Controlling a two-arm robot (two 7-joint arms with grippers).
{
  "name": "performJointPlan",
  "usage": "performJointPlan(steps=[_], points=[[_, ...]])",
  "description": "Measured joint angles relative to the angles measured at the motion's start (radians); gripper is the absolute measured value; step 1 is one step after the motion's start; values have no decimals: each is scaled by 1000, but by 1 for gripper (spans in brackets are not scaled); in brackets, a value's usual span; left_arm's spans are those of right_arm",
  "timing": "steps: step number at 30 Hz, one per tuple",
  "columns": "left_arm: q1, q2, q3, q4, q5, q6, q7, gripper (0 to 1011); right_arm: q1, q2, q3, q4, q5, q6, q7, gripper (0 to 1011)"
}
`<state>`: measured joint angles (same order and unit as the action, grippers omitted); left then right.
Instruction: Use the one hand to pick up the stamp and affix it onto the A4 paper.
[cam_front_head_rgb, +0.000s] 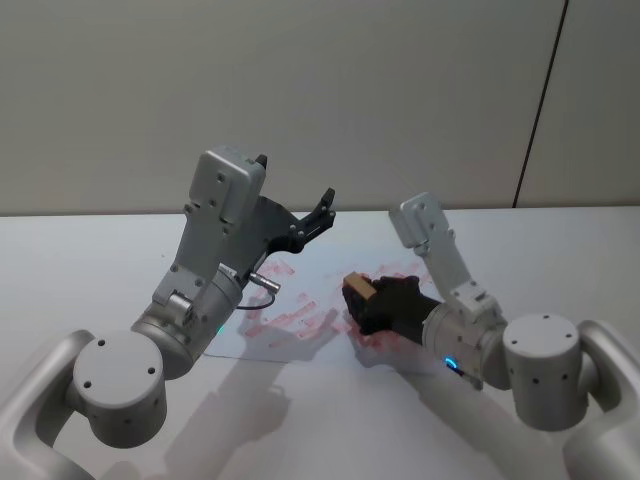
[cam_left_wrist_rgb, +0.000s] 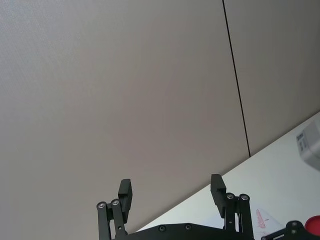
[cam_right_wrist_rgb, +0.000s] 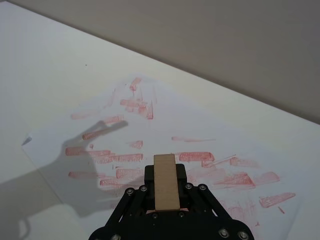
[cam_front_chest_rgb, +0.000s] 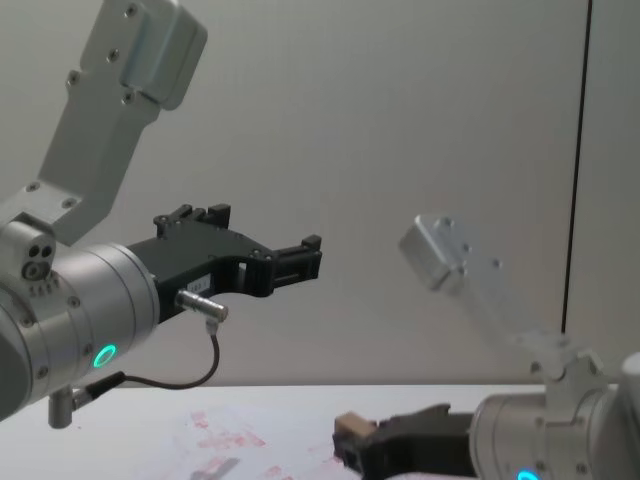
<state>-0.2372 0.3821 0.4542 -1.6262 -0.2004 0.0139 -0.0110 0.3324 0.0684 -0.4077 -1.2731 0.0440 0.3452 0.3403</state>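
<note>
My right gripper (cam_front_head_rgb: 362, 296), on the wrist with the blue-lit ring, is shut on the stamp (cam_front_head_rgb: 356, 287), a small light-brown wooden block. It holds the block just above the A4 paper (cam_front_head_rgb: 300, 310), a white sheet covered with smudgy red prints. In the right wrist view the stamp (cam_right_wrist_rgb: 166, 181) sits clamped between the black jaws, over the printed sheet (cam_right_wrist_rgb: 150, 135). The chest view shows the stamp (cam_front_chest_rgb: 350, 427) low over the paper (cam_front_chest_rgb: 225, 435). My left gripper (cam_front_head_rgb: 322, 208), on the green-lit wrist, hangs raised above the table's far side, open and empty (cam_left_wrist_rgb: 172, 192).
A white table (cam_front_head_rgb: 100, 260) carries the sheet, with a grey wall behind it. The left arm's forearm (cam_front_head_rgb: 215, 230) rises over the paper's left part and casts a shadow (cam_right_wrist_rgb: 85, 145) across it.
</note>
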Motion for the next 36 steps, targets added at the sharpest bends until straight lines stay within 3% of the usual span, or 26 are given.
performJointPlan(steps=[21, 36], points=[[0, 0, 0, 0, 0, 0, 0, 1001, 1, -13, -21, 60, -28, 6, -8, 221], [0, 0, 0, 0, 0, 0, 0, 1001, 7, -13, 4, 4, 53, -63, -46, 221]])
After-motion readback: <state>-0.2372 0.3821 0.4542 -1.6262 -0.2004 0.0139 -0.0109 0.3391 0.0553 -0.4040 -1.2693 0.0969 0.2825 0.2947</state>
